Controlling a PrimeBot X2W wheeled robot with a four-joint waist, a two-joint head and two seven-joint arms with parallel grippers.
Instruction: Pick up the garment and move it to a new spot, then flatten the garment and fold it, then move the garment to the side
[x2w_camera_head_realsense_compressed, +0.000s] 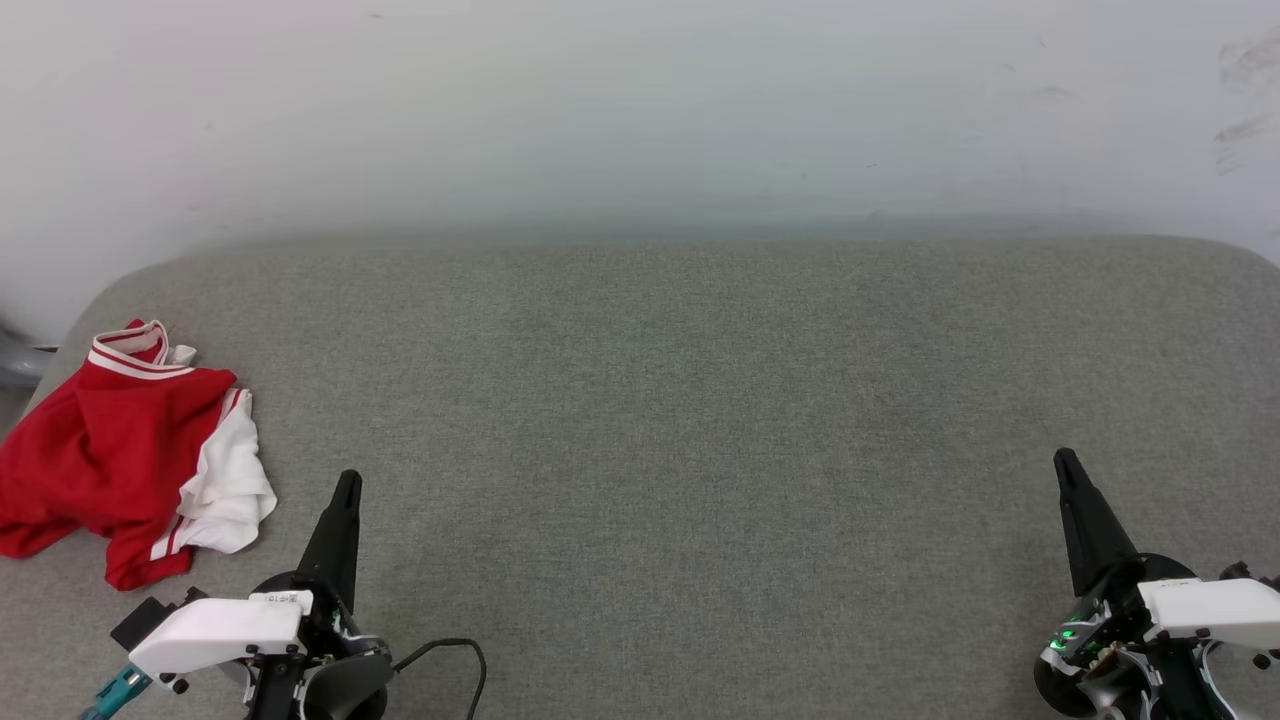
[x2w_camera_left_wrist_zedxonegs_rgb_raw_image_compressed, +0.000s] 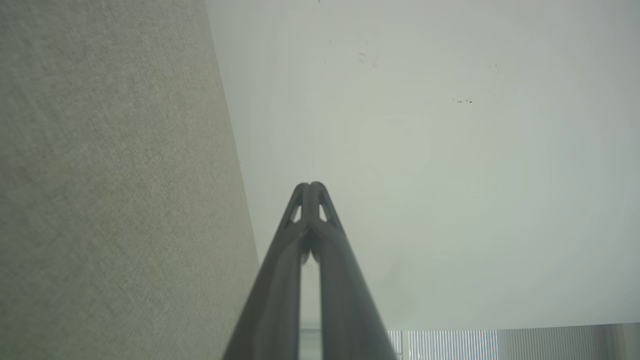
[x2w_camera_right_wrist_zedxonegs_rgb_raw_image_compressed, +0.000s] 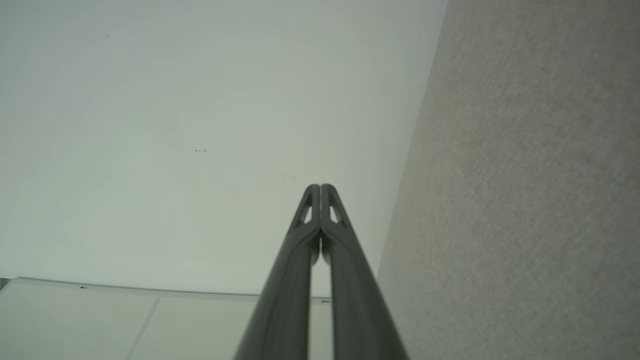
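Garment (x2w_camera_head_realsense_compressed: 110, 450) lies crumpled at the left edge of the grey table (x2w_camera_head_realsense_compressed: 700, 420), collar toward the wall (x2w_camera_head_realsense_compressed: 640, 100). Left gripper (x2w_camera_head_realsense_compressed: 347, 484) sits at lower left, near it; right gripper (x2w_camera_head_realsense_compressed: 1066, 462) at lower right, well apart. Both pairs of fingers are pressed together and hold nothing, likely a rest pose ahead of the pick. Path from left gripper to cloth is unobstructed; a black cable (x2w_camera_head_realsense_compressed: 462, 655) loops by its base.

The garment (x2w_camera_head_realsense_compressed: 110, 450) lies bunched at the far left of the bench (x2w_camera_head_realsense_compressed: 680, 420), close to its left edge. The left tool (x2w_camera_head_realsense_compressed: 347, 485) sits just right of the garment, near the front edge, apart from it. The right tool (x2w_camera_head_realsense_compressed: 1066, 462) sits at the front right, well apart from both. A wall (x2w_camera_head_realsense_compressed: 640, 110) stands behind the bench, and the 2 tools point toward it.
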